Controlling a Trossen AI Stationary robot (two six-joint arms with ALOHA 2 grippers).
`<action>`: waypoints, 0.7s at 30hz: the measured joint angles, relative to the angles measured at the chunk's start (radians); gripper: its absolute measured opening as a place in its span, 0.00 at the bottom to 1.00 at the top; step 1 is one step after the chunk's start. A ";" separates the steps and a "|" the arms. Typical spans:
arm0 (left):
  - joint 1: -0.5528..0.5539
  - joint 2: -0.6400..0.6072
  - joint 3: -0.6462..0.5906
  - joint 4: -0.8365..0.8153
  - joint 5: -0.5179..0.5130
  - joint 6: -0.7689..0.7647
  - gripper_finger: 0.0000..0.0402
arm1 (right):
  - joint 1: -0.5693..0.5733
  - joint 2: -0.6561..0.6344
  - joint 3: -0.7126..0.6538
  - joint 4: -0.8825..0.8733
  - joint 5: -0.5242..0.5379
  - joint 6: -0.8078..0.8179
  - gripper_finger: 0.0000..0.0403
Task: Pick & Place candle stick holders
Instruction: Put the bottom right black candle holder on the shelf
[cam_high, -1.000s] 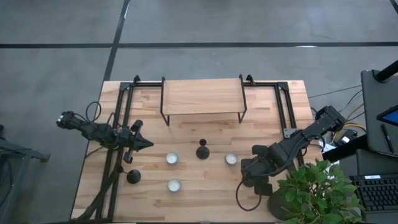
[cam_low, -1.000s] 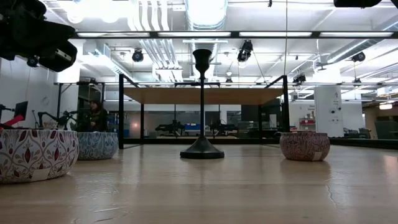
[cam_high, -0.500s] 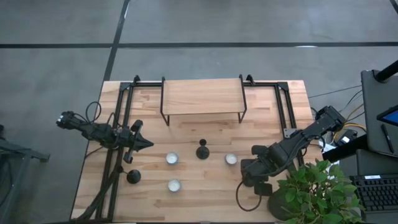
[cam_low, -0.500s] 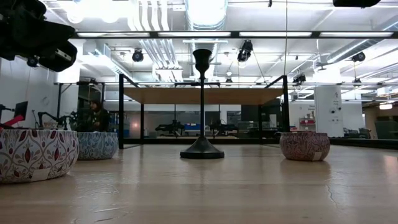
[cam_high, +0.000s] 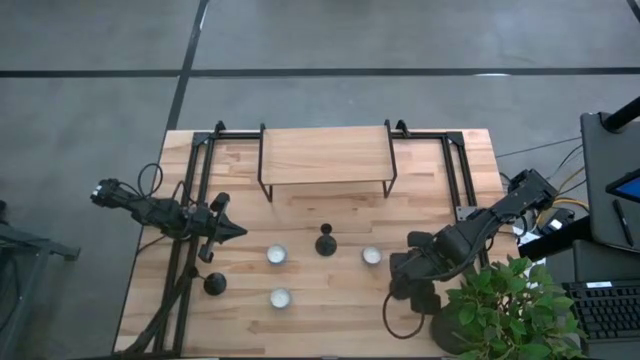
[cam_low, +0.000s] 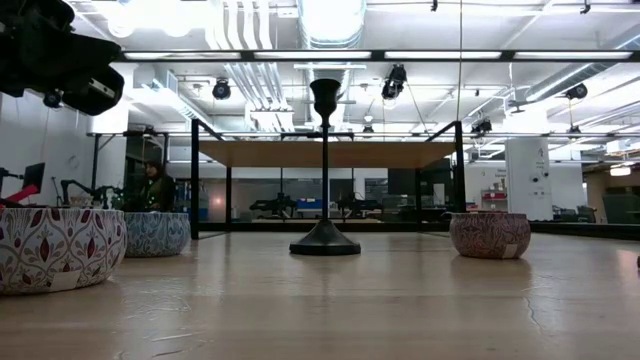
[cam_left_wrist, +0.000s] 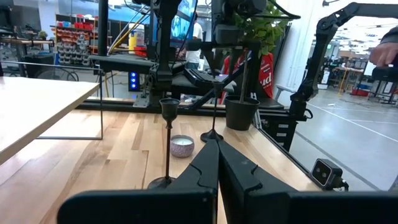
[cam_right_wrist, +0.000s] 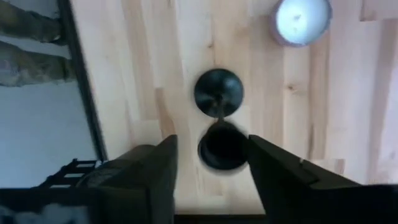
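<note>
Three black candlestick holders stand upright on their round bases on the wooden table (cam_high: 300, 320). One is at the centre (cam_high: 326, 243), one at the near left (cam_high: 214, 284), and one at the near right (cam_high: 424, 300). My right gripper (cam_high: 402, 284) is open and points down over the near-right holder. In the right wrist view its fingers (cam_right_wrist: 211, 146) stand on either side of that holder's top cup (cam_right_wrist: 222, 148), with the base (cam_right_wrist: 218, 92) below. My left gripper (cam_high: 236, 231) is shut and empty, left of the centre holder (cam_left_wrist: 168, 143).
Three patterned bowls with white candles stand around the centre holder (cam_high: 277, 255) (cam_high: 281, 297) (cam_high: 372, 255). A raised wooden shelf (cam_high: 325, 155) on a black frame spans the far side. A potted plant (cam_high: 505, 310) stands at the near right corner, beside my right arm.
My right gripper has opened wider, staying over the near-right holder. The holders and the bowls have kept their places.
</note>
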 joint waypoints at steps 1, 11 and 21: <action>0.000 0.000 0.000 0.000 0.000 0.000 0.01 | 0.000 0.000 0.000 -0.005 0.011 0.005 0.51; 0.000 0.000 0.000 0.000 0.000 0.000 0.01 | 0.007 0.002 -0.039 0.004 -0.019 0.011 0.70; 0.000 0.000 0.000 0.000 0.000 0.000 0.01 | 0.017 0.002 -0.053 0.021 0.010 0.001 0.65</action>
